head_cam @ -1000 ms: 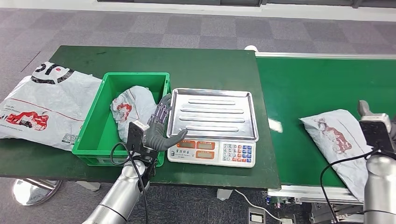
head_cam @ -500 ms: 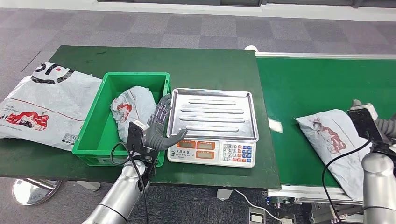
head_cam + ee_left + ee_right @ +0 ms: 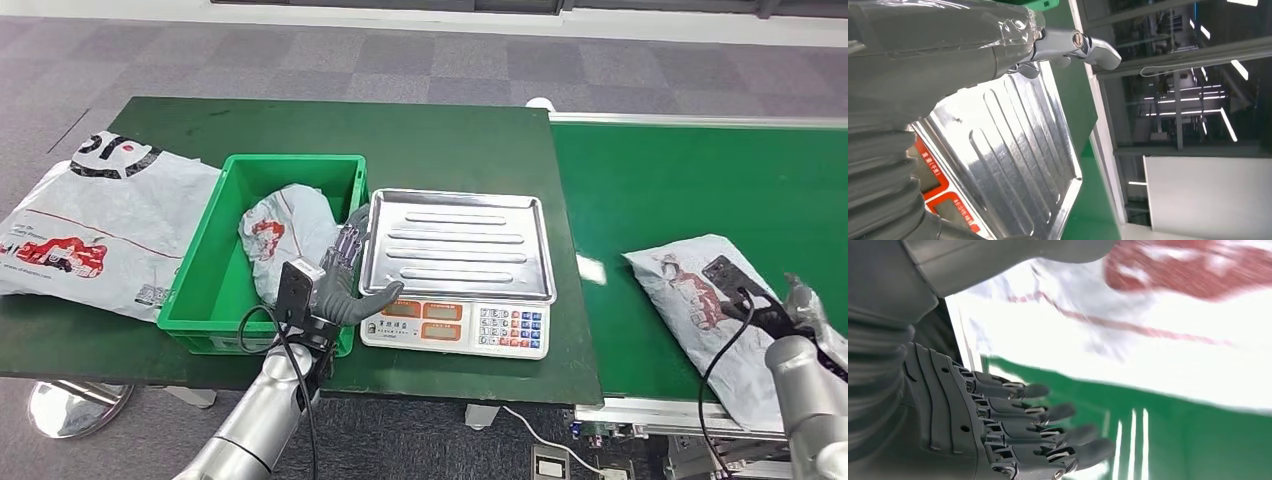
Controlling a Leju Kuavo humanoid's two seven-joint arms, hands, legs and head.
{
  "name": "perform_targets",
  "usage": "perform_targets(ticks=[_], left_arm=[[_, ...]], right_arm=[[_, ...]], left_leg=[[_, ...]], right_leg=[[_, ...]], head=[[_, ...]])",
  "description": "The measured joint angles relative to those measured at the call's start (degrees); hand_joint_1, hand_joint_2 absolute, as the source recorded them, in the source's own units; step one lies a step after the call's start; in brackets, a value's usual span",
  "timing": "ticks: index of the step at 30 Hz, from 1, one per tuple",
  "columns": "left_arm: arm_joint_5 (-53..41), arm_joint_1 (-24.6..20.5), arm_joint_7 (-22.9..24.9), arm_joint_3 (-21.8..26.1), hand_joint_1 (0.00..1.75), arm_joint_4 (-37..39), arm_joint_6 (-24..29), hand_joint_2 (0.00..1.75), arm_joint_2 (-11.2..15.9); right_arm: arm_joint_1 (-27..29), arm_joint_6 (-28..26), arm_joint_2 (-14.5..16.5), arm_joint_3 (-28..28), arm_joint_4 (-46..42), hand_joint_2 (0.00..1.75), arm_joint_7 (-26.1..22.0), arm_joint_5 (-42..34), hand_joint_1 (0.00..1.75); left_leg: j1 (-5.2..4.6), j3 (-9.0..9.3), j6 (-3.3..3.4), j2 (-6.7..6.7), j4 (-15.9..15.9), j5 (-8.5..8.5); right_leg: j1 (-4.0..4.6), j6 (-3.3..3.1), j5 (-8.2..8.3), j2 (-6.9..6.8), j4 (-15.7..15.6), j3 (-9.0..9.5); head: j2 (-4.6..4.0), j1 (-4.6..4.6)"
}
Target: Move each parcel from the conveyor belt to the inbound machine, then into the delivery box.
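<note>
Left hand (image 3: 345, 285) open; right hand (image 3: 998, 425) fingers (image 3: 1048, 412) spread.

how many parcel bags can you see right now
3: one parcel on the conveyor belt by the right hand, one in the green box, one large bag left of it. Others may be hidden.

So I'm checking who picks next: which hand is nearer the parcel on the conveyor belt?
Right. The right hand is at the near edge of the parcel on the conveyor belt; the left hand is far off, between the green bin and the scale.
</note>
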Motion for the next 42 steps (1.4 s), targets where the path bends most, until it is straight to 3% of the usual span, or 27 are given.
perform_targets(ticks=[5,10,23,27,28,31,32,42], left_arm=[[-0.65,-0.01,0.01,-0.01,0.0,0.43,0.82,1.75,-0.01],[-0.68,0.0,0.01,-0.01,0.0,0.64,1.38,1.75,0.01],[-0.68,0.04,0.0,-0.01,0.0,0.64,2.01,1.75,0.09],[-0.71,0.07,0.0,-0.01,0.0,0.64,2.03,1.75,0.22],[-0.74,0.07,0.0,-0.01,0.0,0.65,2.07,1.75,0.26],[-0.8,-0.07,0.0,-0.01,0.0,0.88,2.29,1.75,0.38],[-0.8,-0.18,0.01,-0.01,0.0,1.03,2.33,1.75,0.41],[-0.79,-0.28,0.01,0.0,0.0,1.21,3.1,1.75,0.74]], right_arm=[[-0.81,2.4,-0.23,0.1,6.75,1.75,-0.68,0.51,0.0],[-1.64,9.51,-0.15,1.92,10.3,1.75,0.43,2.57,0.0],[-1.78,11.62,0.51,5.07,11.98,1.75,1.62,3.96,0.0],[-1.75,14.42,0.61,6.0,12.07,1.75,0.82,4.47,0.01],[-1.74,15.59,0.61,6.3,12.09,1.75,0.4,4.73,0.21],[-1.58,18.38,0.63,7.34,12.09,1.75,-1.17,5.13,1.51],[-1.52,18.84,0.63,7.69,12.09,1.75,-1.73,5.15,1.75],[-1.72,20.05,0.77,10.11,12.08,1.75,-4.19,4.92,1.75]], left_leg=[[0.01,-0.01,-0.05,0.03,-0.01,-0.04],[0.02,-0.01,-0.09,0.07,-0.02,-0.07],[0.02,0.0,-0.09,0.04,-0.02,-0.07],[0.03,0.01,-0.09,0.06,-0.02,-0.07],[0.03,0.02,-0.09,0.06,-0.02,-0.07],[0.08,0.09,-0.1,0.1,-0.02,-0.08],[0.1,0.12,-0.11,0.12,-0.01,-0.09],[0.26,0.52,-0.17,0.32,-0.01,-0.18]], right_leg=[[0.0,-0.03,-0.03,0.04,0.01,-0.07],[0.01,-0.05,-0.05,0.06,0.01,-0.07],[0.01,-0.05,-0.05,0.04,0.01,-0.05],[0.02,-0.05,-0.05,0.05,0.0,-0.05],[0.02,-0.05,-0.05,0.05,0.0,-0.05],[0.08,-0.06,-0.06,0.08,-0.02,0.02],[0.1,-0.06,-0.06,0.1,-0.03,0.05],[0.27,-0.11,-0.06,0.23,-0.11,0.49]], head=[[0.0,0.0],[0.0,0.0],[0.0,0.0],[0.0,0.0],[0.0,0.0],[0.0,-0.01],[0.0,0.0],[0.0,-0.01]])
